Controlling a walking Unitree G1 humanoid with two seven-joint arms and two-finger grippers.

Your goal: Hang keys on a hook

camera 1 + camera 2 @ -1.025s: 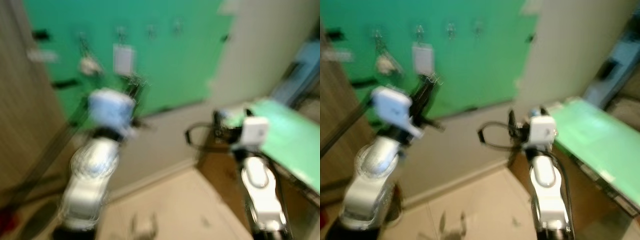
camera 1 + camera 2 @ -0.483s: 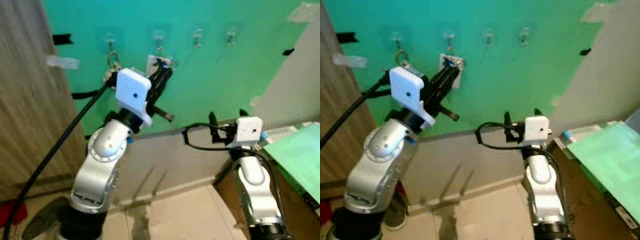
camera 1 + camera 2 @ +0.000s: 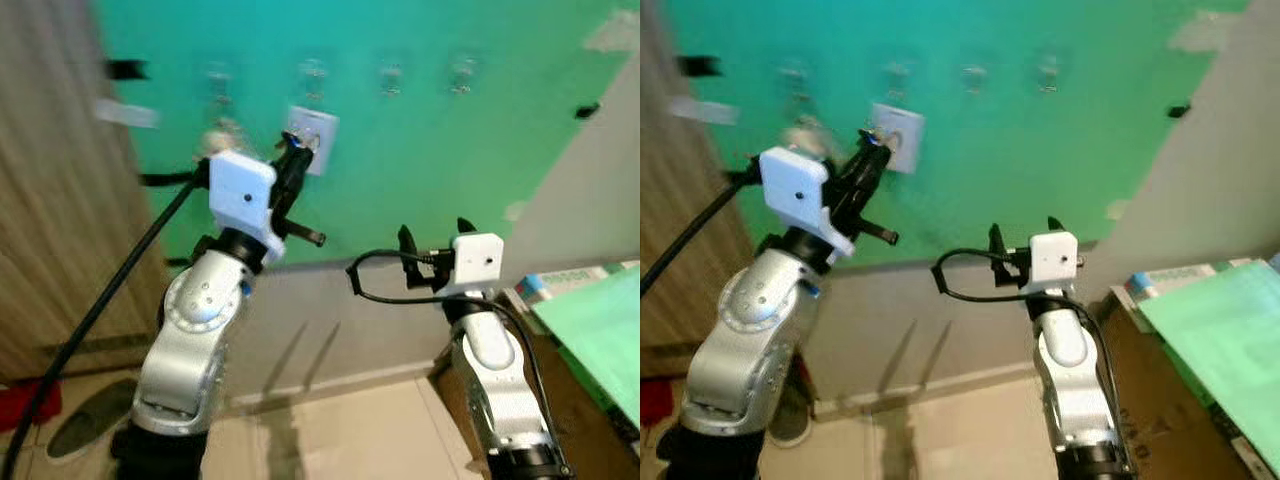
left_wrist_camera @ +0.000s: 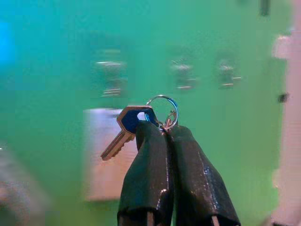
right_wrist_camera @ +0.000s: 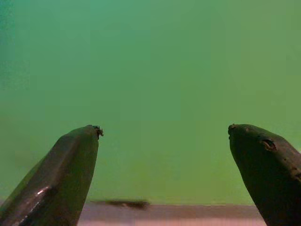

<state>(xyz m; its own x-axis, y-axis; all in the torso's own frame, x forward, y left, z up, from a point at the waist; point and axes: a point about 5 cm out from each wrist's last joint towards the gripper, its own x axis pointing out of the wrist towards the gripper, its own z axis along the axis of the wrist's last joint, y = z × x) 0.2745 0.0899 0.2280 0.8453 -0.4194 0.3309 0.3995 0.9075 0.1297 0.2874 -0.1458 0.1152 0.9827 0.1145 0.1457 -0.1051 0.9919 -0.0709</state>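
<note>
On the far left stands a wooden door (image 3: 50, 200), and a black cable (image 3: 120, 290) runs up past it to the left arm. The left gripper (image 4: 163, 129) is raised up close to the green wall (image 3: 450, 160). Its two black fingers (image 4: 146, 179) are pressed together, and they pinch a small key ring (image 4: 162, 111) right at their tips. A key with a blue head (image 4: 128, 127) hangs off the ring and pokes out to one side of the fingertips.

Just past the fingertips is a white wall plate (image 3: 313, 137), and the key looks to be in front of it. Above the tips runs a row of small hooks (image 3: 390, 78) stuck on the green wall. They are blurry, so it is hard to tell their shape. The hook (image 3: 314, 72) over the white plate is the one nearest the ring, a little above it. The ring is not on any hook. Something pale hangs (image 3: 222, 135) by the leftmost hook, beside the left wrist, but it is too blurred to name.

More to the right, the right gripper (image 5: 164, 132) is held lower, pointing at the green wall. Its two black fingers (image 5: 66, 174) are wide apart with nothing between them. Past its tips is plain green wall, with a grey strip below.

At the far right lies a light green board (image 3: 600, 330).
</note>
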